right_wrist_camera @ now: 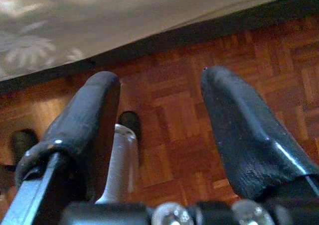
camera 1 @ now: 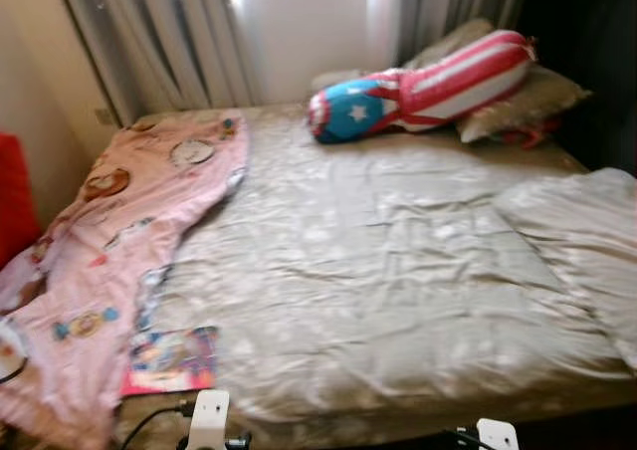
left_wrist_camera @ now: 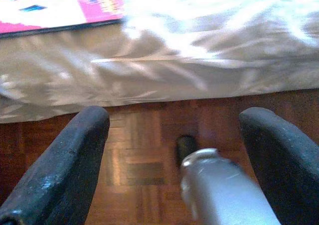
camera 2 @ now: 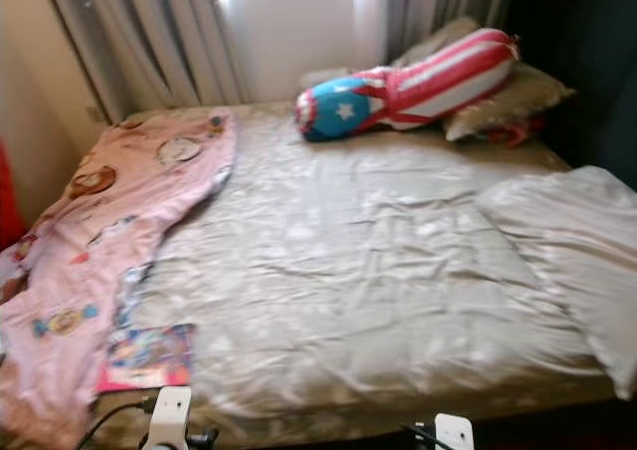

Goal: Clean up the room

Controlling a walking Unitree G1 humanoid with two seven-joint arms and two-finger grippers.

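Approach step, nothing taken up yet; pink blanket (camera 1: 109, 261) rumpled along bed's (camera 1: 398, 301) left side, magazine (camera 1: 171, 360) beside it; left gripper (left_wrist_camera: 174, 150) and right gripper (right_wrist_camera: 159, 130) both spread, empty, over parquet floor (right_wrist_camera: 174, 135); next: reach for magazine.

Left pincer (left_wrist_camera: 174, 155) fingers apart over parquet floor (left_wrist_camera: 144, 135), bedsheet (left_wrist_camera: 149, 70), magazine (left_wrist_camera: 60, 8)

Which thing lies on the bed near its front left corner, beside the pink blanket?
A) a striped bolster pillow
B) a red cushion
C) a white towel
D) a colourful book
D: the colourful book lies flat on the grey sheet near the front left corner, next to the pink blanket; the striped bolster pillow is at the far end.
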